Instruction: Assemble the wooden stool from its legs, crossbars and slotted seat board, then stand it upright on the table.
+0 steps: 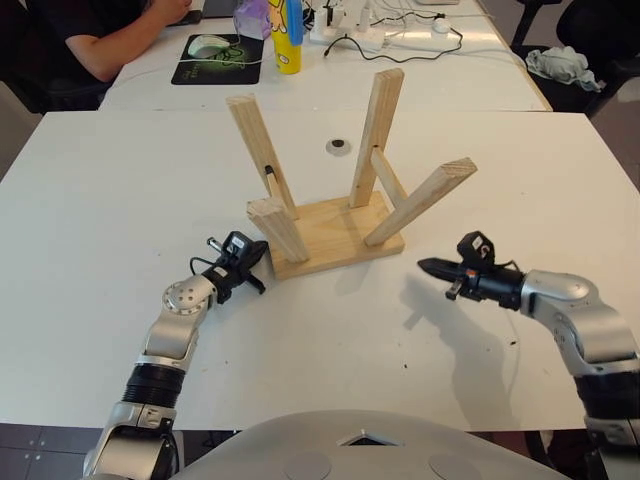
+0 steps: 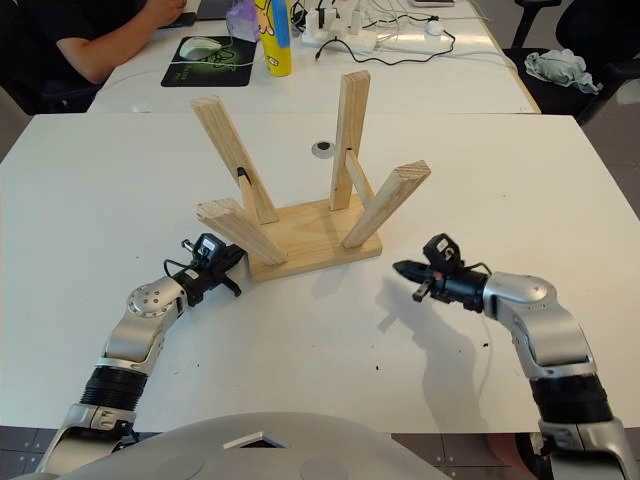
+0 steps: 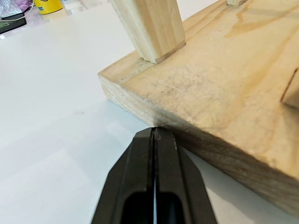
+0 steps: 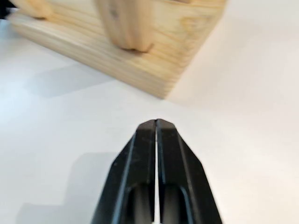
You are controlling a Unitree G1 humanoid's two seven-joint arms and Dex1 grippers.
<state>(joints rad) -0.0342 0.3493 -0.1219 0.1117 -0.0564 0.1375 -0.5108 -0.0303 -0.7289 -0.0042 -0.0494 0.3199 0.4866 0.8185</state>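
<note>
Wooden stool (image 1: 330, 232), pale grainy square-cut timber, lies seat-down; left gripper (image 1: 259, 262) and right gripper (image 1: 424, 266) clenched, empty.

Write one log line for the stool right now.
stool: upside down, legs up | left fingers: shut, at stool corner | right fingers: shut, apart

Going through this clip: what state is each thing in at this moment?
Stool: upside down, legs pointing up.
Crossbar: fitted between the two right legs.
Left gripper: shut, empty, at the stool's corner.
Right gripper: shut, empty, apart from the stool.
</note>
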